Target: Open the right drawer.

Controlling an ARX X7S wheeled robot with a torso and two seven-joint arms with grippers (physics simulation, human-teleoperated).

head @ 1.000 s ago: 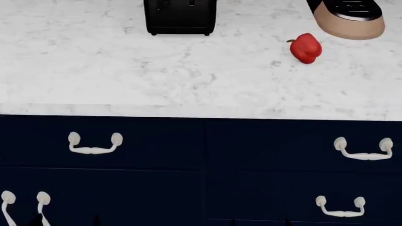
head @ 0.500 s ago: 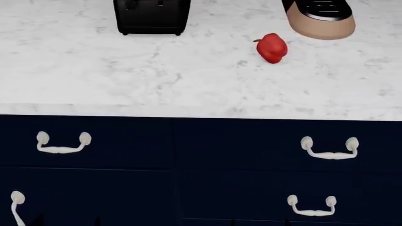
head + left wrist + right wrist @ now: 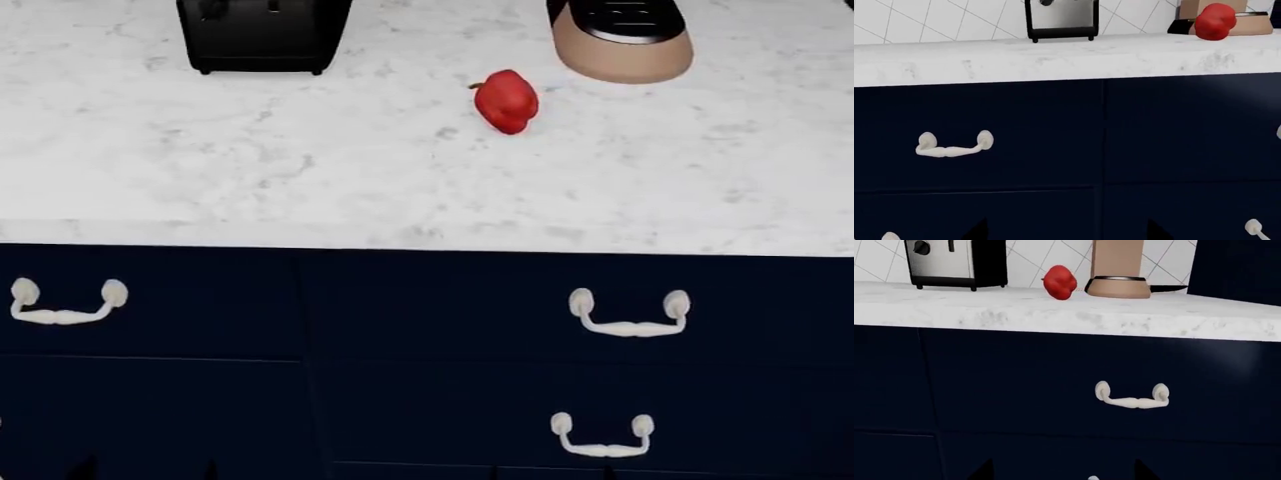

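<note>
A dark navy, flat-fronted right drawer [image 3: 627, 305] sits fully closed just under the edge of a white marble counter [image 3: 400, 180], its cream curved bail handle [image 3: 629, 315] untouched. On the counter, well back from the edge, rest a black toaster [image 3: 260, 35], a red bell pepper [image 3: 507, 100] and a tan appliance base [image 3: 622, 40]. Only dark finger tips show at the wrist views' edges, so whether either gripper's fingers are released or clenched cannot be told. The right wrist camera faces the handle [image 3: 1132, 396], probably lining up a reach.

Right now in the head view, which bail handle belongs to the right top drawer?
The upper right handle, directly under the countertop, below the tan appliance base. The other right handle sits lower; the left handle is at frame edge.
</note>
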